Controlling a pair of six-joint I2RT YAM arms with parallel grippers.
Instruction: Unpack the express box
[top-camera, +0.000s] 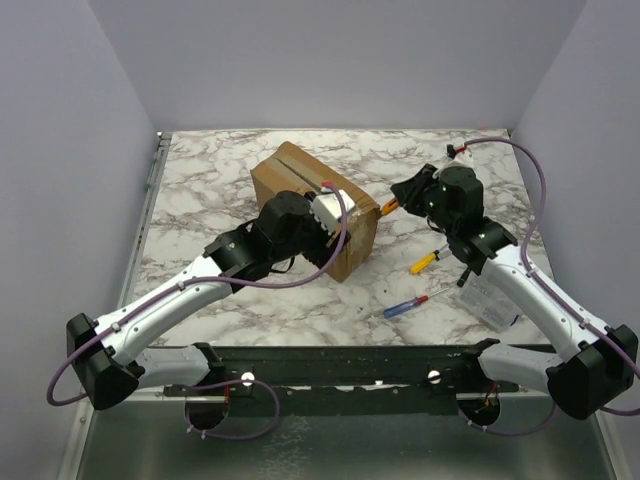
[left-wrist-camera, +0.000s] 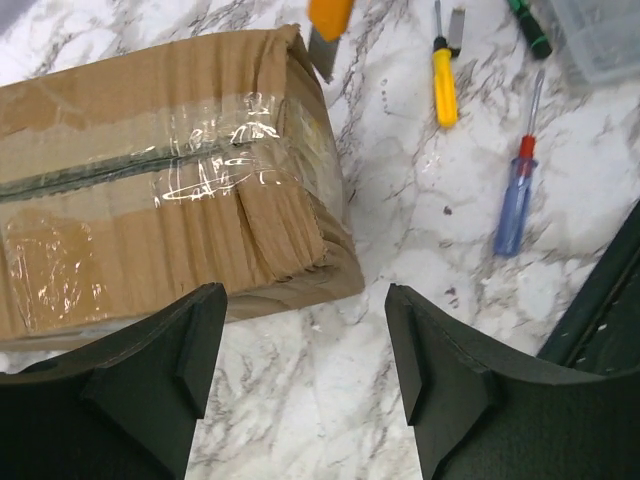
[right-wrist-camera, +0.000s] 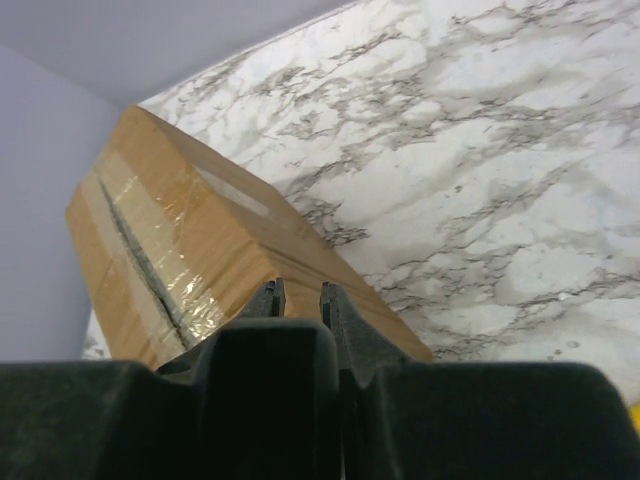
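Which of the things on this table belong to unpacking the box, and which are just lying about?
In use:
- cardboard box
- orange knife at its corner, in the right gripper

Lying about:
- yellow screwdriver
- blue screwdriver
- clear plastic case

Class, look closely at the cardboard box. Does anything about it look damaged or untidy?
Yes. In the left wrist view, the end of the box nearest the camera looks crushed. The cardboard at that corner is rippled and creased, and the clear tape over the seam is wrinkled and puckered. Nothing looks spilled.
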